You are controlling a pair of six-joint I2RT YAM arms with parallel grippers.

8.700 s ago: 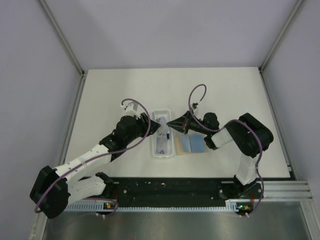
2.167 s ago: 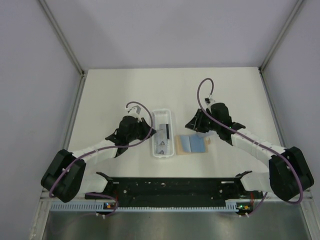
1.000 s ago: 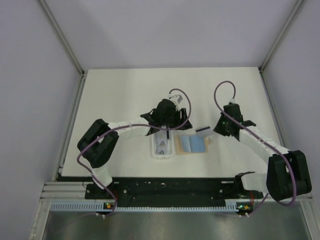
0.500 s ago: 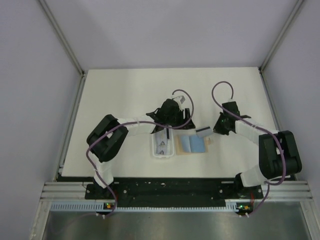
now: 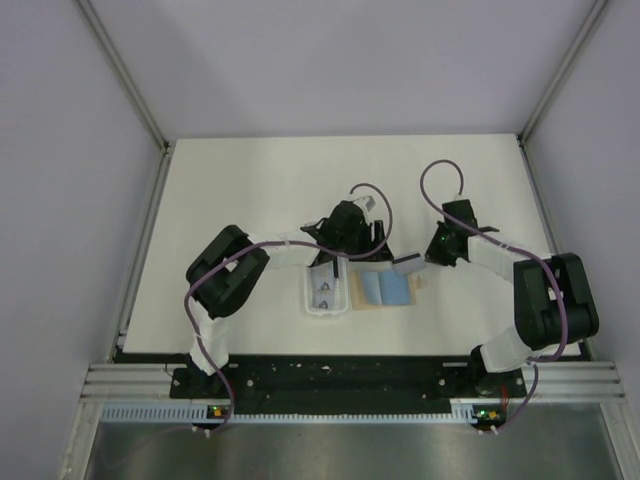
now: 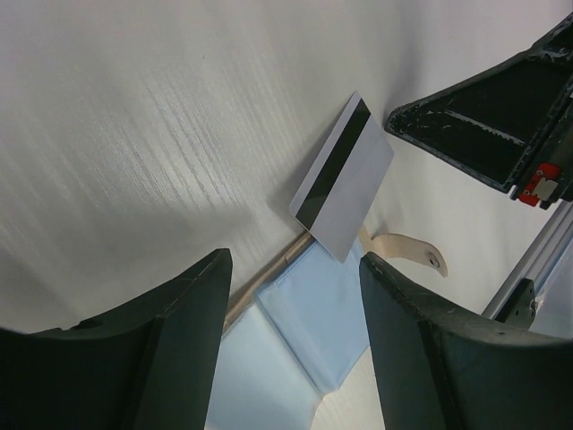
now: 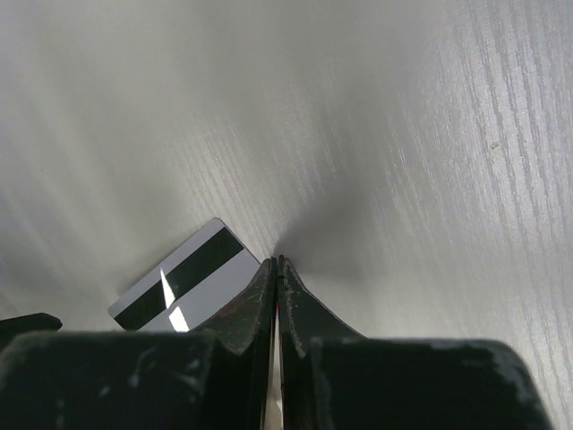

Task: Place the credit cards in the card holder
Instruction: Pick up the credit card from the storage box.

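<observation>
Left arm [image 5: 290,245] advanced — wrists: striped card [image 6: 343,176].

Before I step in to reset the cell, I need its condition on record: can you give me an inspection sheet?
Surface: white table, no marks seen.
Things: wallet open, blue side up; striped card tilted at its edge; more cards in the tray.
Clutter: nothing seen.
Pincers: left pincer open above the wallet; right pincer shut, tips by the striped card.
Cables: purple cables loop above both wrists.
Surroundings: pale walls, metal frame.
</observation>
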